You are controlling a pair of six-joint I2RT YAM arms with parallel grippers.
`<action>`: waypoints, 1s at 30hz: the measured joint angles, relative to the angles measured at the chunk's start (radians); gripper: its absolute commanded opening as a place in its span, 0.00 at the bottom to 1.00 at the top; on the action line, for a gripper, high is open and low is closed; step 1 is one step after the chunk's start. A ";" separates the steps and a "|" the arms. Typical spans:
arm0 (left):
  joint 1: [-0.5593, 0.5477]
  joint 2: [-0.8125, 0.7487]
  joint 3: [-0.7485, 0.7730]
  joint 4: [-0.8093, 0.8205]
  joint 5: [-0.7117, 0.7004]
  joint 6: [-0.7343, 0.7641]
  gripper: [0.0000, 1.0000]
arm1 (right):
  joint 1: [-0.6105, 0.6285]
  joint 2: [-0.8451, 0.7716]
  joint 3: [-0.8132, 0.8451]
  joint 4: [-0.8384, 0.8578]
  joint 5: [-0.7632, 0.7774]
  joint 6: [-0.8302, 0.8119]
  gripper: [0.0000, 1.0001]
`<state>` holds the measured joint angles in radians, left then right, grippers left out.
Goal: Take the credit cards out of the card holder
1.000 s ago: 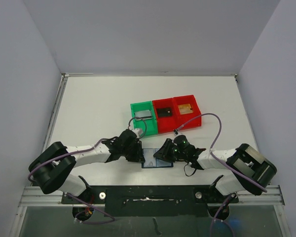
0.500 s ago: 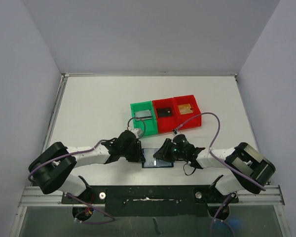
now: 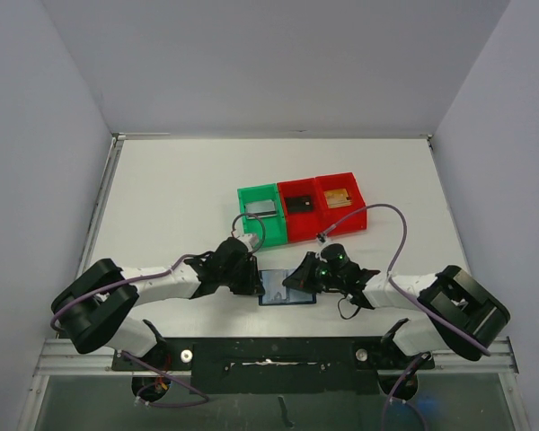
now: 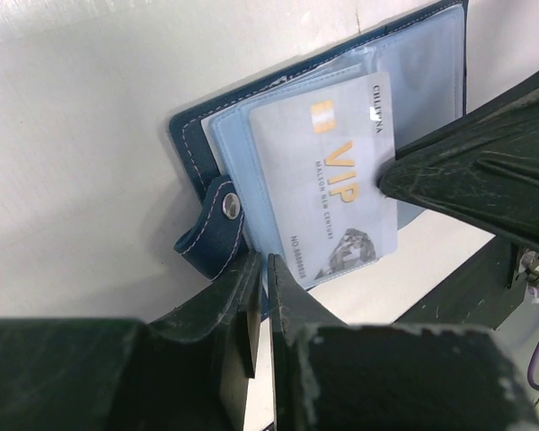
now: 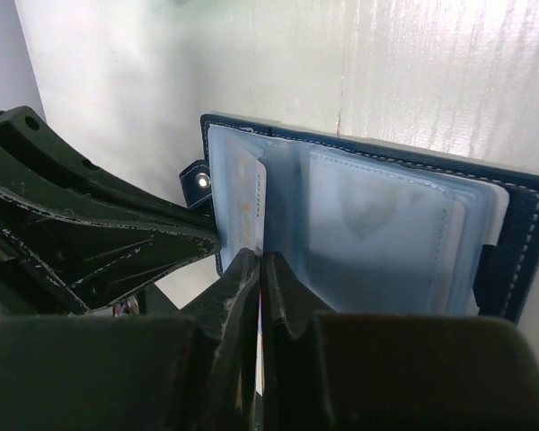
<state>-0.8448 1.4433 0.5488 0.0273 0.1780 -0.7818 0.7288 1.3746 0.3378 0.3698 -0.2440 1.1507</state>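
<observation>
Anchoring the wallet (image 3: 278, 289) at its left edge with the left gripper (image 4: 262, 262): fingers all but together, seemingly nipped on the cover beside the snap tab (image 4: 217, 215). Lies open and flat near the front edge of the table (image 3: 180, 197), midway between the arms. Holds one silver card (image 4: 332, 180) on the left pocket panel, long axis parallel to the fold. Meets the right gripper (image 5: 260, 262) at its fold-side edge: fingers clamped tight on the thin card. Probably calls for a straight draw rightward, away from the left gripper, card kept flat. Offers smooth white tabletop and open room to the right; green bin (image 3: 260, 233) and two red bins (image 3: 307, 230) well behind, a card in each.
</observation>
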 measured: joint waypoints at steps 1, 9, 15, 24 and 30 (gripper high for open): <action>-0.001 -0.001 0.000 -0.001 -0.003 0.000 0.08 | -0.006 -0.009 -0.004 0.000 -0.004 -0.007 0.00; -0.005 -0.003 0.000 -0.002 -0.018 0.000 0.09 | -0.100 -0.022 -0.023 -0.002 -0.105 -0.083 0.03; -0.005 -0.005 0.000 -0.002 -0.019 0.000 0.09 | -0.147 -0.022 -0.050 0.024 -0.176 -0.105 0.02; -0.005 -0.013 0.000 -0.010 -0.033 0.001 0.10 | -0.155 -0.080 -0.095 0.033 -0.179 -0.103 0.01; -0.005 -0.018 0.000 -0.017 -0.040 0.001 0.12 | -0.160 -0.101 -0.082 -0.012 -0.180 -0.139 0.01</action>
<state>-0.8501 1.4250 0.5484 0.0101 0.1375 -0.7811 0.5686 1.2739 0.2562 0.3576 -0.4236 1.0119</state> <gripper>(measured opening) 0.102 0.021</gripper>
